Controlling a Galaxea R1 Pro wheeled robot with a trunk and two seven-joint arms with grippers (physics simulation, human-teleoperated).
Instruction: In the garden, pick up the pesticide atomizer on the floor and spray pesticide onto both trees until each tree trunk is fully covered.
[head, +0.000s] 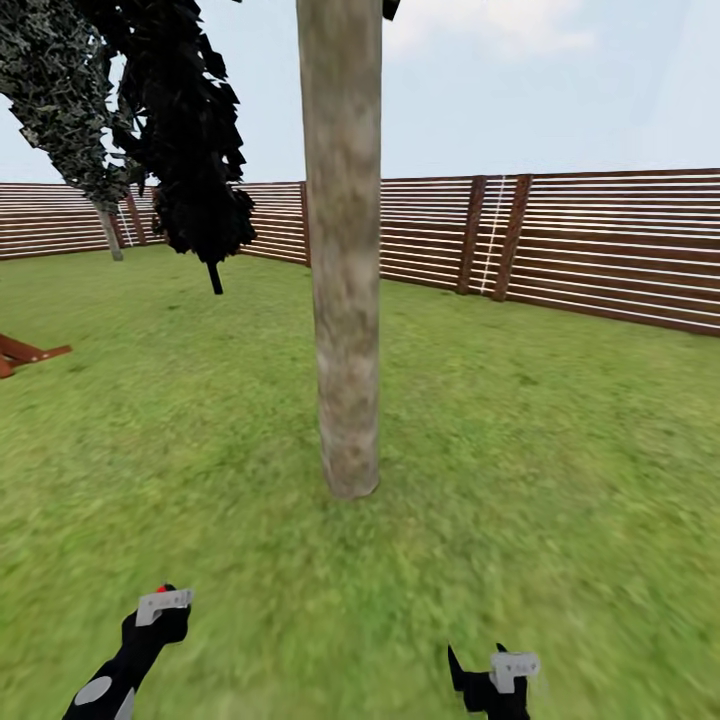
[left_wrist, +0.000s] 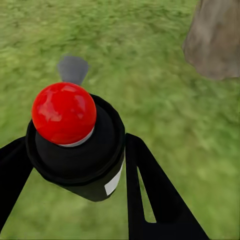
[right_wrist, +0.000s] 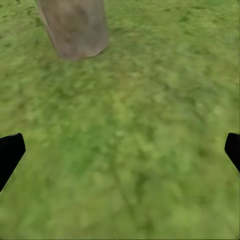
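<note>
Left gripper (left_wrist: 75, 165), jaws clamped on the red-capped pesticide atomizer (left_wrist: 75, 140), faces the upright tree trunk (head: 342, 250) ahead-right; right gripper (right_wrist: 120, 150) gapes wide, empty.

My head view is evenly bright under a pale, hazy sky, with no hard shadows. The tree trunk (head: 345, 250) renders sharp, but the grass (head: 560, 480) near its base smears into soft blur. A glossy white highlight sits on the atomizer's red cap (left_wrist: 64, 112).
</note>
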